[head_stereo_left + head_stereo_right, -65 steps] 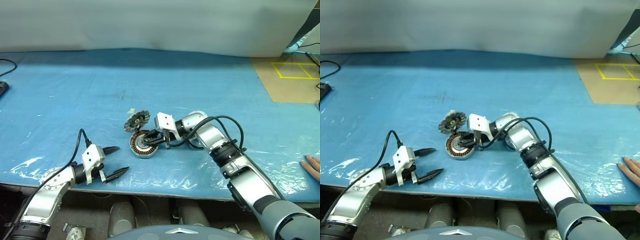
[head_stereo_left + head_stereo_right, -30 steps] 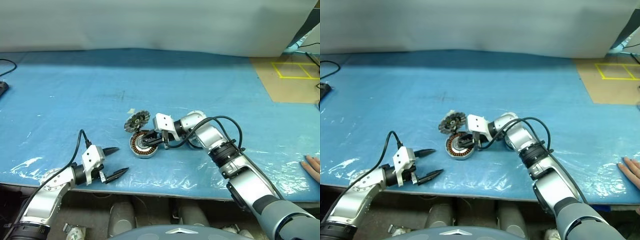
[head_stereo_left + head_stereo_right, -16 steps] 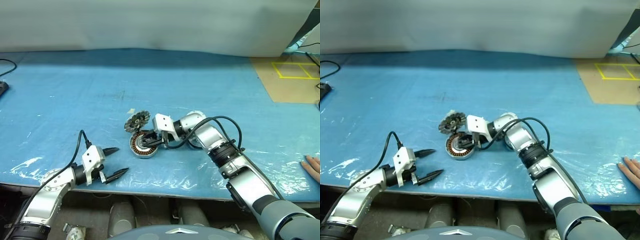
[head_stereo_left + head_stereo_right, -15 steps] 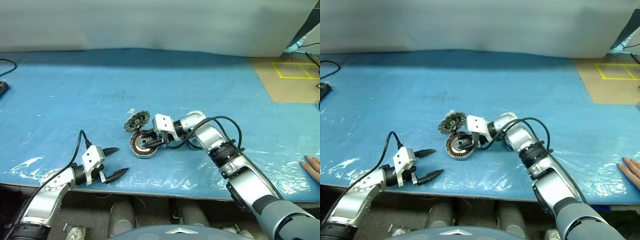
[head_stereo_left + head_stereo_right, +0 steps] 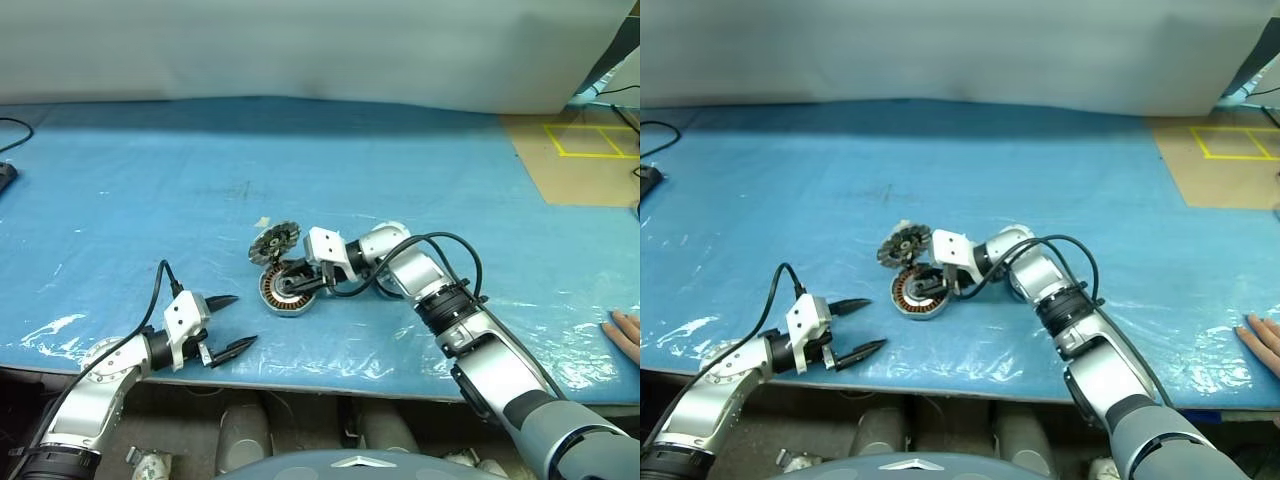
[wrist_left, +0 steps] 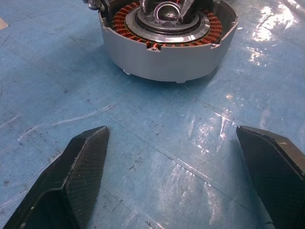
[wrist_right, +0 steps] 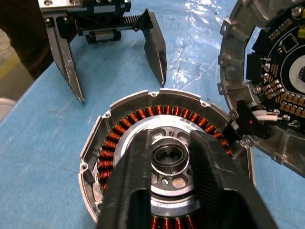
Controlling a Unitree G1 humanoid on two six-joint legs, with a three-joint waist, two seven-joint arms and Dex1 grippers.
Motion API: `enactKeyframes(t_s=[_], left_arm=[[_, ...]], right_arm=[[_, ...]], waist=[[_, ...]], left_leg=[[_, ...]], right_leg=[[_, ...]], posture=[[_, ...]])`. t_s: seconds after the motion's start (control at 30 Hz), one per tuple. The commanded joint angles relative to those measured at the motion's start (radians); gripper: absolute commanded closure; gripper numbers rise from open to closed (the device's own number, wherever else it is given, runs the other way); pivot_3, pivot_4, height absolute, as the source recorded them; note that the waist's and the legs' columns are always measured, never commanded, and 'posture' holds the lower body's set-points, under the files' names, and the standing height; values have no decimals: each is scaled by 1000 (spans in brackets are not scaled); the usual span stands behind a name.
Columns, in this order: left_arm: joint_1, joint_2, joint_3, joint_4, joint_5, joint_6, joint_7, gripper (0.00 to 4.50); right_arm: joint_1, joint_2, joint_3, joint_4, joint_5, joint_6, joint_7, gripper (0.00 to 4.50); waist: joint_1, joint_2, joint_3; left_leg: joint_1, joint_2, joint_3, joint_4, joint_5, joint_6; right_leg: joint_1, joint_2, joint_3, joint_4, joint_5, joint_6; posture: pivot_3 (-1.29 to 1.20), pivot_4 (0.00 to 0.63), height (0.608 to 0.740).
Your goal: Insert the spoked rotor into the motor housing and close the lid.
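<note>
Right gripper (image 7: pixel 167 157) is reaching leftward over the motor housing (image 5: pixel 287 290), fingers nearly closed around its centre hub. Left gripper (image 5: pixel 232 323) is hovering near the housing's left, fingers spread wide, holding nothing.

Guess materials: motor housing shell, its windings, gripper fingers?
Motor housing shell: matte pale grey, looks like cast aluminium. Windings: glossy orange-red coils, likely enamelled copper wire. Left gripper fingers: black with fine woven sheen, possibly carbon-fibre composite, maybe textured plastic.
</note>
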Motion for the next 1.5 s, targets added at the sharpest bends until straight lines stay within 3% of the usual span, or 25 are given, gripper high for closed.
enactKeyframes(t_s=[0.03,0.97,1.17,1.37,1.5], left_arm=[[4,1,5,-11,0,-7,3,0],[11,10,9,-29,-3,12,10,0],[18,9,8,-35,-5,13,10,0],[14,1,8,-38,-21,17,6,0],[13,-8,12,-43,-47,18,-7,0]], right_arm=[[-12,2,-26,-36,33,14,9,4483],[10,-26,6,7,-42,-26,-22,4483],[-2,-29,-56,-56,52,38,11,4483],[-6,-126,-151,-173,153,171,53,4483],[16,-254,-196,-166,116,178,14,4483]], waist=[[0,0,0],[0,0,0],[0,0,0],[3,0,0],[8,0,0]], left_leg=[[0,0,0,0,0,0],[0,0,0,0,0,0],[0,0,0,0,0,0],[-1,0,0,0,0,0],[-1,-1,0,0,0,0]], right_leg=[[0,0,0,0,0,0],[0,0,0,0,0,0],[0,0,0,0,0,0],[0,0,0,0,0,0],[0,0,0,0,0,0]], posture=[[0,150,740],[0,150,740],[0,150,740],[0,150,740],[0,150,740]])
